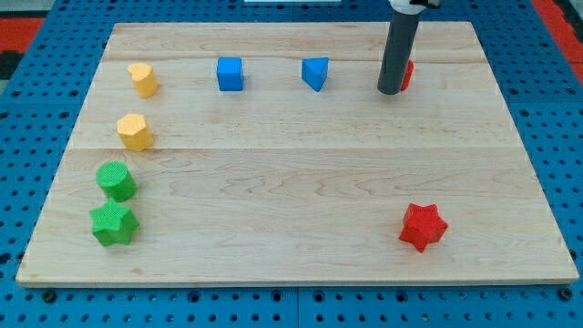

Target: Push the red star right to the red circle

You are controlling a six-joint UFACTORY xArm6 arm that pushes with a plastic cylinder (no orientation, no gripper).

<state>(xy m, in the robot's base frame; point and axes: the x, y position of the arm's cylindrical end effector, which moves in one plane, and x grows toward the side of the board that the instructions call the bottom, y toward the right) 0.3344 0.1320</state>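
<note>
Camera view, single frame, contents listed from my tip (pixel 389 92) outward. No claw fitted: a plain dark rod, nothing held, nothing to open or close. Tip resting on the wooden board (pixel 291 246) near the view's top right, directly in front of a red block, presumably the red circle (pixel 409 73), mostly hidden behind the rod, shape not confirmable. Next along the top row toward the view's left: blue triangular block (pixel 315 73), blue cube (pixel 230 74), yellow heart-like block (pixel 143 79). Down the left edge: yellow hexagonal block (pixel 135 132), green round block (pixel 117 180), green star (pixel 113 222). Red star (pixel 423 226) at lower right, well apart from the tip and from its red partner, nearly straight below both. Handling estimate for the star: small, rigid, light, likely to slide readily on smooth wood and to spin if struck off-centre; best contacted on its lower side, square through the middle, between two points.
</note>
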